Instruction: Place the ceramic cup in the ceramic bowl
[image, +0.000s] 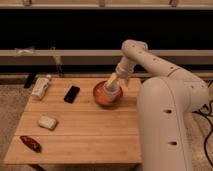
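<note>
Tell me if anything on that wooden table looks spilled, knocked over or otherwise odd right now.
Nothing stands out. The ceramic bowl sits upright on the table with the gripper low over it. The ceramic cup is inside the bowl. The black phone, white bottle, pale packet and reddish item lie apart, no spills.

Lab-like room: wooden table (85, 135), end effector (112, 83) over it

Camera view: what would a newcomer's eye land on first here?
The big white robot arm fills the right side, reaching its gripper down over the ceramic bowl at the wooden table's far right. The ceramic cup sits at the gripper, inside the bowl. A black phone lies to the left.
</note>
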